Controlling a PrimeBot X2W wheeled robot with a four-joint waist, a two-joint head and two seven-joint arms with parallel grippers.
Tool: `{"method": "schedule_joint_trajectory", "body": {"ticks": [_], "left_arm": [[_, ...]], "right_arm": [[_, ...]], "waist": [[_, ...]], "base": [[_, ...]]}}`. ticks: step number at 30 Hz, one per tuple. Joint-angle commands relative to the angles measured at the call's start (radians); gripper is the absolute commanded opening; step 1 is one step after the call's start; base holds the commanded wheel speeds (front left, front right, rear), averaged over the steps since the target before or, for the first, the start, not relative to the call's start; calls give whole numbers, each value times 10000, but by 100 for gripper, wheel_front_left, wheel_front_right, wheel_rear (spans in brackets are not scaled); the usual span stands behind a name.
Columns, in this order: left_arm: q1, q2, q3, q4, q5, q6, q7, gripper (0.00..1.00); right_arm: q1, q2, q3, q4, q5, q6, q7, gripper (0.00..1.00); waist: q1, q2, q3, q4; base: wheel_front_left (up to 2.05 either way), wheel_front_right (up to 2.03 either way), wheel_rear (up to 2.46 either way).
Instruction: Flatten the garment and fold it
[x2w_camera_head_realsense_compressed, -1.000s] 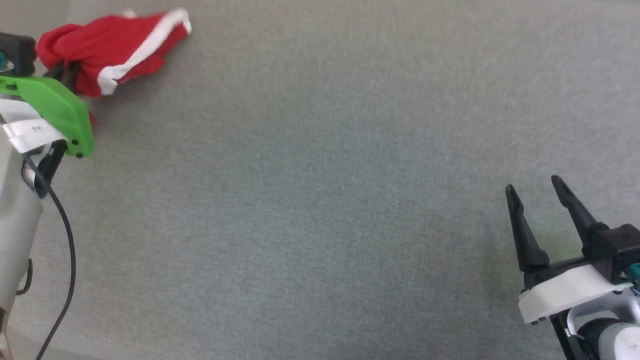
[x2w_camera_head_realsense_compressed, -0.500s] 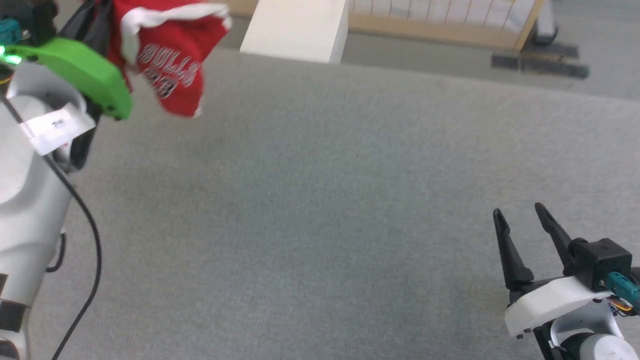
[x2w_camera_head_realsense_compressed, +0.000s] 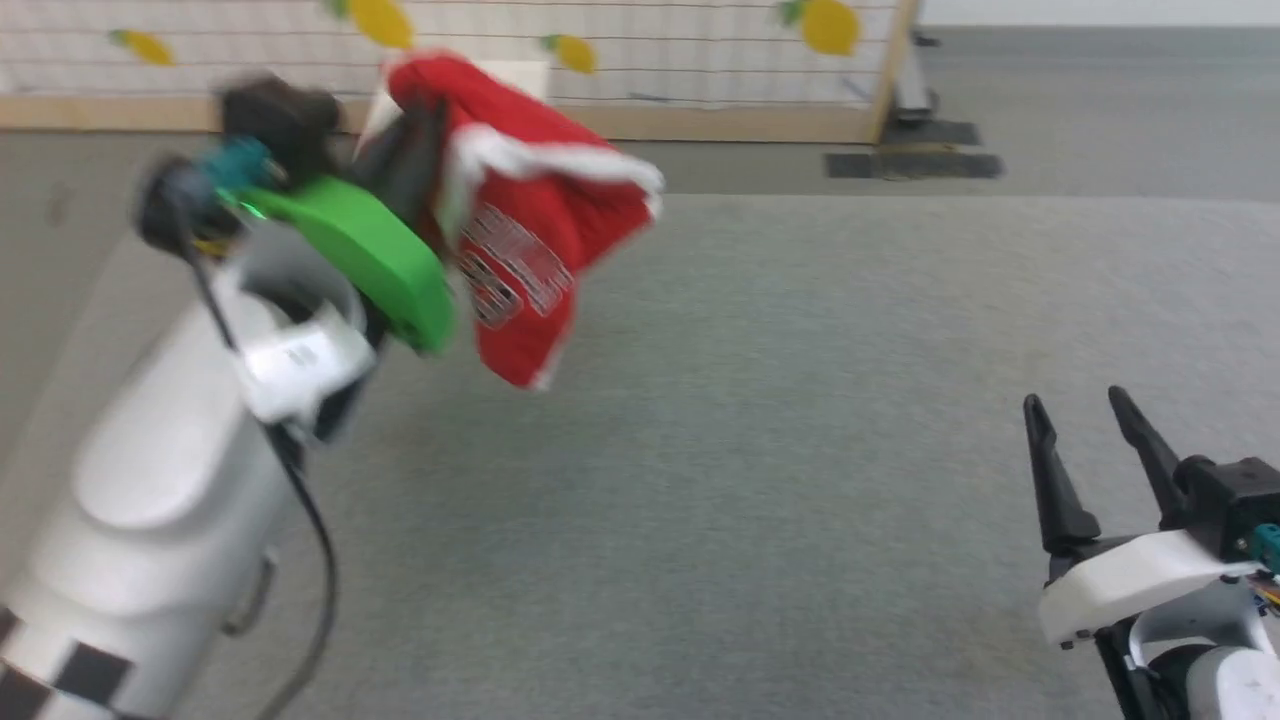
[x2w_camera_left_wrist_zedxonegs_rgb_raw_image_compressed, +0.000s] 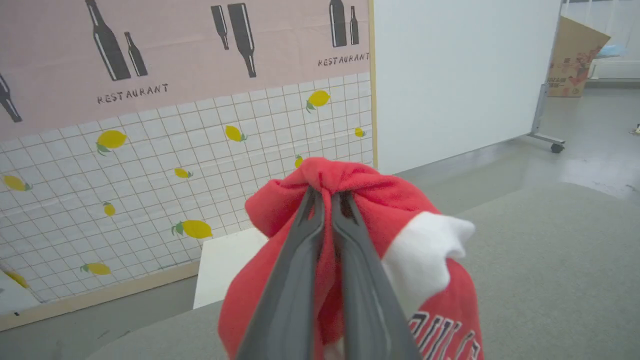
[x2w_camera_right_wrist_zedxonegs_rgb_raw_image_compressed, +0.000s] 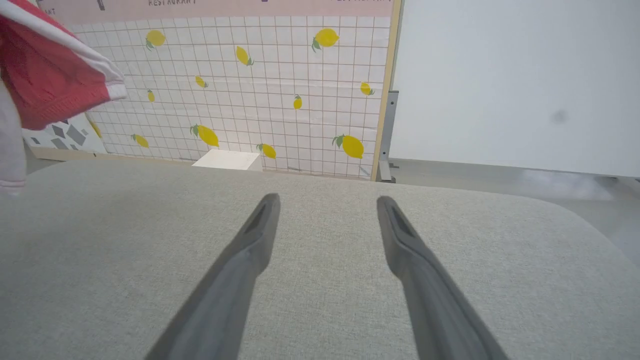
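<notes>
Between the left jaws, clenched on a bunched fold of red cloth, the garment (x2w_camera_head_realsense_compressed: 580, 225) hangs crumpled in the air above the grey surface (x2w_camera_head_realsense_compressed: 800, 480). The right jaws stand released and empty, well apart from it, well above the surface. The step in hand looks like bringing the garment in for flattening. Next, the right jaws likely need a free edge to spread it.

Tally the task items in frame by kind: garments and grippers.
Garments: 1, the red jersey, lifted off the grey surface.
Grippers: 2, the left gripper shut on the jersey, the right gripper open and empty.
Total: 3.
</notes>
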Motion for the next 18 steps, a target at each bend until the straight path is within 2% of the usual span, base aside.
{"method": "schedule_joint_trajectory", "body": {"ticks": [1, 8, 11, 14, 18], "left_arm": [[349, -162, -125, -135, -79, 159, 34, 0], [1353, -877, -721, -471, 104, 901, -45, 0], [1577, -1114, -1034, -325, 227, 1061, 33, 0], [1739, -1184, -1374, -44, 345, 1081, 268, 0], [1924, -1099, -1911, 311, 440, 825, 778, 0]], "right_arm": [[-218, -60, -47, -4, 55, -13, -71, 100], [-478, -55, -128, 59, 56, -13, -200, 100], [-570, 22, -176, 108, 53, -13, -310, 100], [-624, 104, -166, 166, 46, -13, -413, 100], [-687, 199, -153, 261, 29, -13, -547, 100]], "waist": [[1, -1, 221, -1022], [1, -1, 813, -2157], [1, -1, 1110, -2503], [1, -1, 1383, -2747], [1, -1, 1617, -2905]], "base": [[0, 0, 0], [0, 0, 0], [0, 0, 0], [0, 0, 0], [0, 0, 0]]}}
